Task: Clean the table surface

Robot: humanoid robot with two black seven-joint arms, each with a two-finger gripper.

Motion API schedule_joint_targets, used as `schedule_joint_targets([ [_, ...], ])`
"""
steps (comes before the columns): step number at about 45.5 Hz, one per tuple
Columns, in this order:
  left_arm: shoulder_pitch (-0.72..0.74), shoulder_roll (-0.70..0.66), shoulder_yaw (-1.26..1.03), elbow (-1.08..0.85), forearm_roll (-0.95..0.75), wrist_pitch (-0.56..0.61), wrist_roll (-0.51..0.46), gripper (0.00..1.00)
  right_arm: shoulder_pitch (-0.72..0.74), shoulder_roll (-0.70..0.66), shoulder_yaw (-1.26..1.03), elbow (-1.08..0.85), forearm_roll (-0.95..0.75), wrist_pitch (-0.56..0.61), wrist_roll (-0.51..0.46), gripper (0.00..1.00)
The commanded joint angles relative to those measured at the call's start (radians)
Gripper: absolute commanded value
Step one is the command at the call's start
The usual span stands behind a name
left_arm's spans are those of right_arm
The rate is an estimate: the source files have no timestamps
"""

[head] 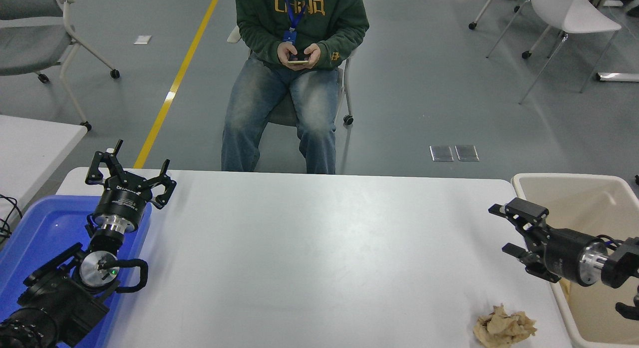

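While the right black gripper (509, 229) hangs with jaws spread and empty over the wide matte white bench (309, 258) beside a beige plastic bin (574, 188), a crumpled tan paper wad (504, 328) sits near the front right corner, the left gripper (131, 174), jaws open too, parked over a blue plastic tray (35, 228).

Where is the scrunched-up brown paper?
The crumpled brown paper ball lies on the white table surface near its front right corner, beside the beige plastic bin, below the right gripper.

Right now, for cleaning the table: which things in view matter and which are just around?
Belongs to the job:
- table surface
- crumpled brown paper, near right corner
- beige bin, off the right edge
- right gripper, jaws open, empty

Just there:
- left gripper, parked over blue tub
- seated person with phone
- chairs
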Motion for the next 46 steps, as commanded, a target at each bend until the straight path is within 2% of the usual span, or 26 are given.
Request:
schedule_joint_targets([
  [1,0.0,0.0,0.0,0.0,0.0,0.0,0.0,1.0,0.029,-0.079,-0.148,0.055,0.0,0.0,-0.089,1.0],
  [23,0.0,0.0,0.0,0.0,0.0,0.0,0.0,1.0,0.029,-0.083,-0.265,0.076,0.009,0.003,-0.21,1.0],
  [39,0.0,0.0,0.0,0.0,0.0,0.0,0.0,1.0,0.039,0.035,-0.254,0.073,0.026,-0.002,-0.236,1.0],
  [46,0.0,0.0,0.0,0.0,0.0,0.001,0.0,1.0,0.049,0.084,-0.25,0.066,0.13,-0.008,-0.238,1.0],
])
